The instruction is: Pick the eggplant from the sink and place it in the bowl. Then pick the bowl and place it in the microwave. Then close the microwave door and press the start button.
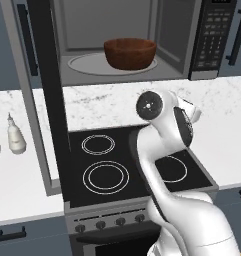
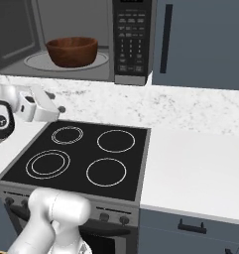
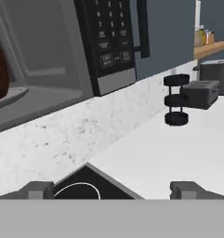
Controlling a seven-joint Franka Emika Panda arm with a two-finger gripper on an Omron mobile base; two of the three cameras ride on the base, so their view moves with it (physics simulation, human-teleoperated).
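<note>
Jaws spread wide, bowl [image 1: 130, 53] inside microwave [image 2: 133, 39], toaster [image 3: 200, 93] beyond

arm: bent, elbow raised | gripper [image 3: 113, 189]: jaws wide apart (nothing between them)

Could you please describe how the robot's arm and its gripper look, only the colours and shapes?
The arm is glossy white with rounded, tube-like links and dark joints. One joint carries a round black cap with a small white mark. The gripper has two small dark grey, blocky finger tips.
</note>
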